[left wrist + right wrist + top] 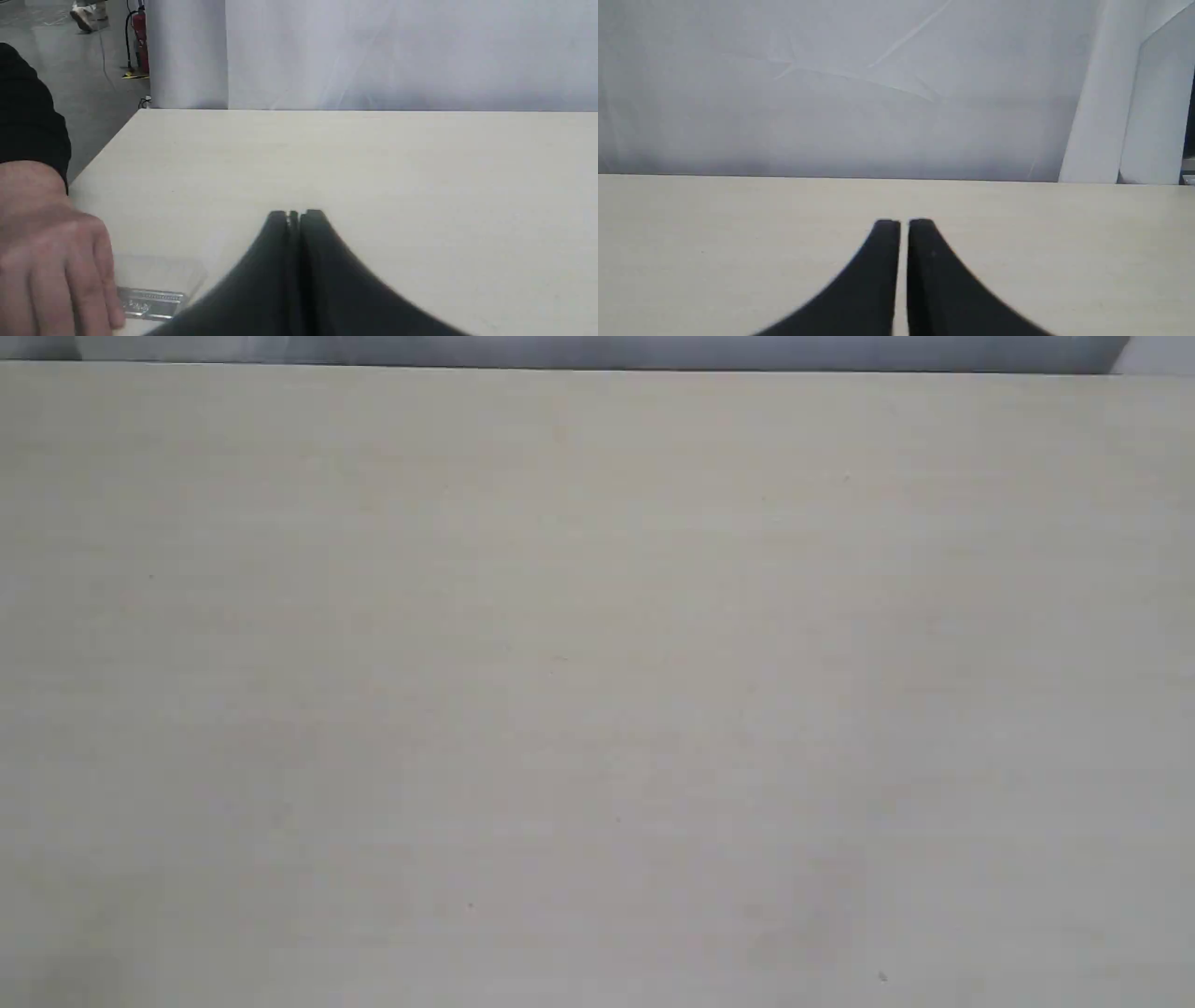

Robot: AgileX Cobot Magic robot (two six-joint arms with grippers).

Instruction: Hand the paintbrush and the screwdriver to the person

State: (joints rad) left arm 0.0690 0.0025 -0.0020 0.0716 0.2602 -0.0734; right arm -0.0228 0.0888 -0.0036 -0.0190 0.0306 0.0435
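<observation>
The person's bare hand (51, 261) with a black sleeve cuff (28, 121) rests on the table beside my left gripper (295, 215). Under its fingers lies a silver ribbed metal band (152, 303) with a pale translucent part (159, 273) beyond it, perhaps the paintbrush's ferrule and bristles. My left gripper is shut with nothing visible between its fingers and sits apart from the hand. My right gripper (904, 224) hovers over bare table, fingers almost together and holding nothing. The screwdriver is out of view. Neither gripper shows in the exterior view.
The pale table (597, 691) fills the exterior view, its far edge (597, 369) at the top. A white backdrop (859, 93) stands behind the table. Past the table's corner (140, 111) is grey floor with a red fire extinguisher (141, 35).
</observation>
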